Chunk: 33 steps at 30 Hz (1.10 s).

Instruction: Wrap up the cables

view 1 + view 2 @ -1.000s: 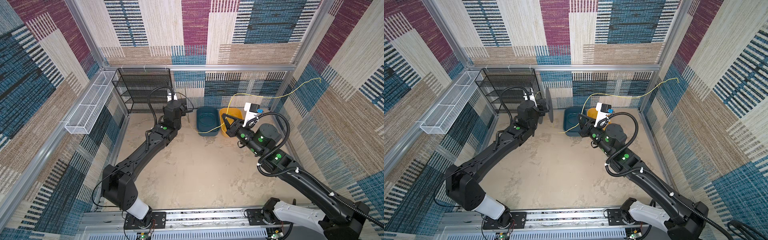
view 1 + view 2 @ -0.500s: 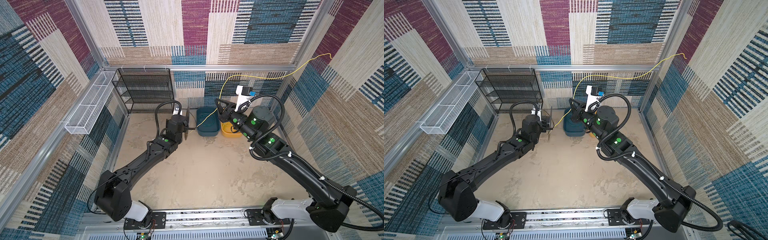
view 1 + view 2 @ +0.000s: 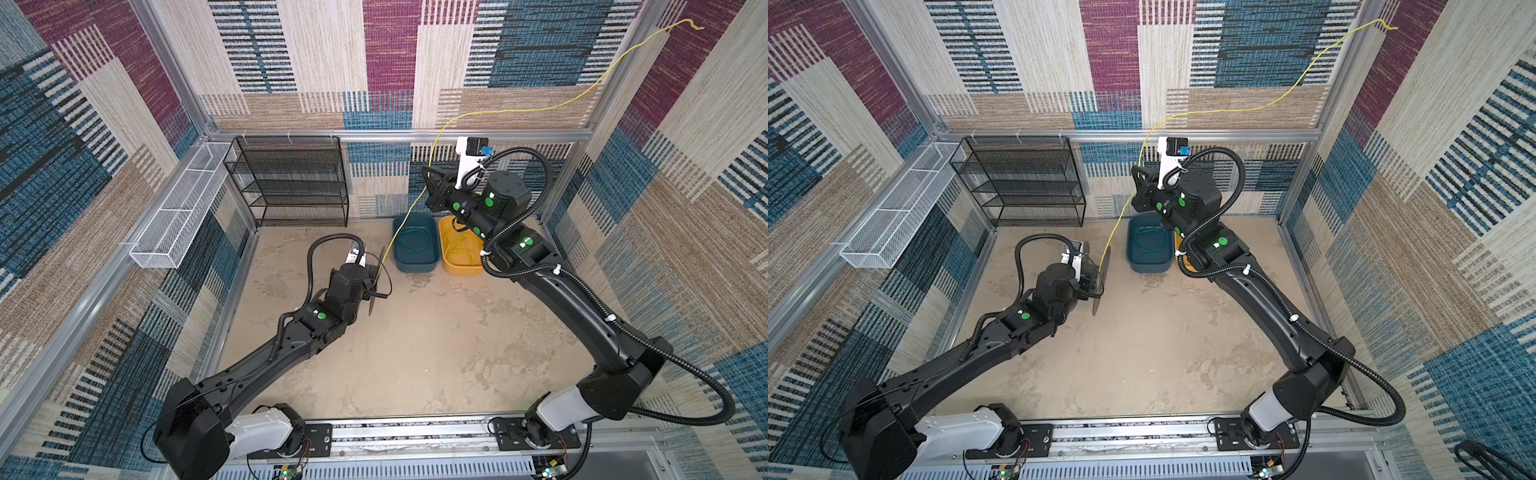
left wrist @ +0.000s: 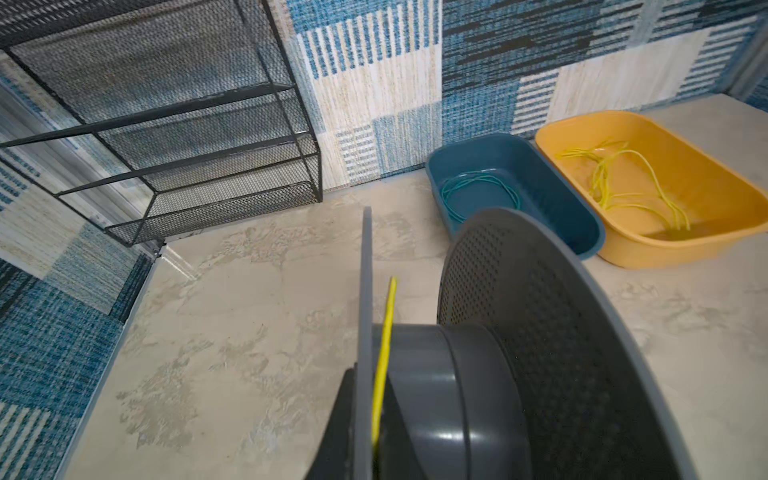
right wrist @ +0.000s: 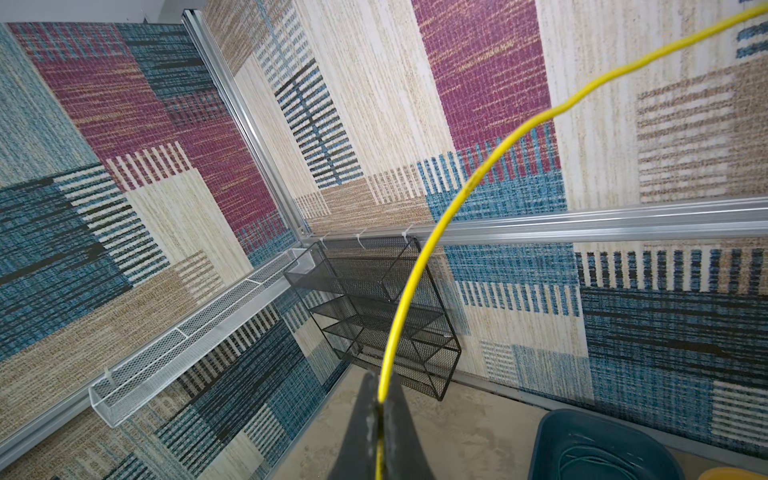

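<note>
A thin yellow cable (image 5: 417,269) runs from the grey spool (image 3: 376,282) up to my right gripper (image 3: 428,176), then arcs away toward the upper right wall. The right gripper (image 5: 379,401) is shut on this cable, high above the tubs at the back. My left gripper (image 3: 368,280) holds the spool (image 4: 561,332) off the floor; its fingers are hidden behind the flange. One strand of cable (image 4: 384,353) lies on the hub beside the thin flange. More yellow cables (image 4: 602,187) lie loose in the yellow tub (image 4: 665,253).
A blue tub (image 3: 415,268) holding a green coil stands beside the yellow tub (image 3: 461,269) at the back wall. A black mesh shelf (image 3: 291,178) fills the back left corner. A white wire basket (image 3: 178,208) hangs on the left wall.
My right gripper has risen and swung left with the cable, whose free end whipped up the right wall. The left arm has drawn the spool away from the shelf, toward the front.
</note>
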Motion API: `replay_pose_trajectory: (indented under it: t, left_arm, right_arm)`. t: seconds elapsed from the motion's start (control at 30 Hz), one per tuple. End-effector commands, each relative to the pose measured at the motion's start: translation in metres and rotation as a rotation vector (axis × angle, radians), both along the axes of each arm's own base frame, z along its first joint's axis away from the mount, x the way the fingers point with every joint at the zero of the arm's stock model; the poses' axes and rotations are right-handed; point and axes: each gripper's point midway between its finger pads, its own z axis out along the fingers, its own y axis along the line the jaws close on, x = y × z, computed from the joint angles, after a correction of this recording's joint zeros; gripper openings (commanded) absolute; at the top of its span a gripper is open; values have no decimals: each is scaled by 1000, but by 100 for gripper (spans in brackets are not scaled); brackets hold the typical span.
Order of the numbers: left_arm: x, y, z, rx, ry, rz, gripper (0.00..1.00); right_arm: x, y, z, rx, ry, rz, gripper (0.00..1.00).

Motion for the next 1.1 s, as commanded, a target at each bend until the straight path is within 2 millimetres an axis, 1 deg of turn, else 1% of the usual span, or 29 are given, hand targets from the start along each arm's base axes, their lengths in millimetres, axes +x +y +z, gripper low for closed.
replay_pose_trajectory:
  t: [0.0,0.1,0.2,0.37,0.47,0.57,0.67,0.77,0.83,0.9,0.93,0.97,1.0,1.07]
  left_arm:
    - [-16,8,-17,31,60,6,0]
    - [-29,10,-23,47,69,-6,0]
    - [-40,9,-34,76,100,-27,0]
    - [-59,7,-47,110,141,-53,0]
    - [-71,7,-54,131,152,-73,0]
    - [-84,6,-57,152,162,-93,0]
    - [-98,2,-56,143,177,-134,0]
    - [-114,-6,-55,122,199,-198,0]
    - [-124,-8,-55,103,222,-229,0]
    - [-131,-8,-54,66,237,-244,0]
    - [-135,-9,-54,52,244,-257,0]
    - [-137,-8,-55,41,249,-262,0]
    - [-140,-8,-56,38,251,-270,0]
    - [-141,-7,-60,48,259,-271,0]
  right_arm:
    - [8,-11,27,34,-84,-37,0]
    - [20,-16,35,33,-94,-51,0]
    - [33,-16,42,27,-97,-56,0]
    - [55,-16,48,11,-96,-65,0]
    - [68,-20,47,6,-86,-74,0]
    - [83,-24,37,3,-56,-72,0]
    - [100,-29,19,6,-5,-58,0]
    - [114,-28,-8,-1,62,-25,0]
    - [123,-25,-33,4,124,11,3]
    - [130,-21,-65,17,195,54,5]
    - [131,-18,-77,28,218,72,6]
    - [131,-18,-85,52,229,93,8]
    - [133,-18,-97,76,252,108,10]
    - [139,-17,-113,106,284,137,11]
